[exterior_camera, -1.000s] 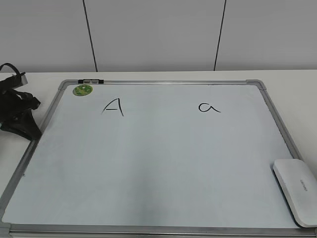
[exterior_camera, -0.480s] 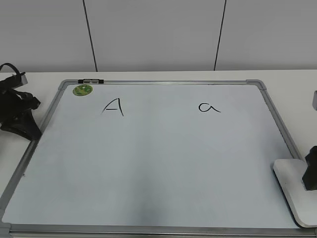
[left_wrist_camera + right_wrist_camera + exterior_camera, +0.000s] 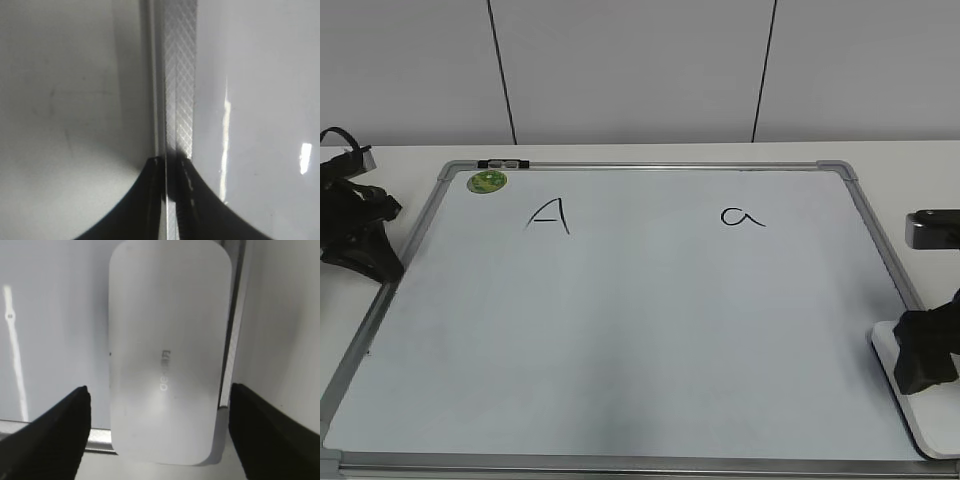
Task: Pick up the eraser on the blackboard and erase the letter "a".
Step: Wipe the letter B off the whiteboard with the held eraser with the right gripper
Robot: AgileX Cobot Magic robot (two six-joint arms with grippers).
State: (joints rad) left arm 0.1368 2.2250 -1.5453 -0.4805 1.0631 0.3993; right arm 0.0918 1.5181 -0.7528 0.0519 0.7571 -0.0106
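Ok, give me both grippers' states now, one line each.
Left gripper: shut, holding nothing, over the blackboard frame.
Right gripper: open, jaws either side of the eraser, not gripping it.

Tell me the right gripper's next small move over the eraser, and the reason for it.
Probably lower straight down, then close. In the right wrist view the right gripper is open, one finger on each long side of the eraser, neither touching it. The eraser lies flat at the blackboard corner, and the letter "a" is unerased.
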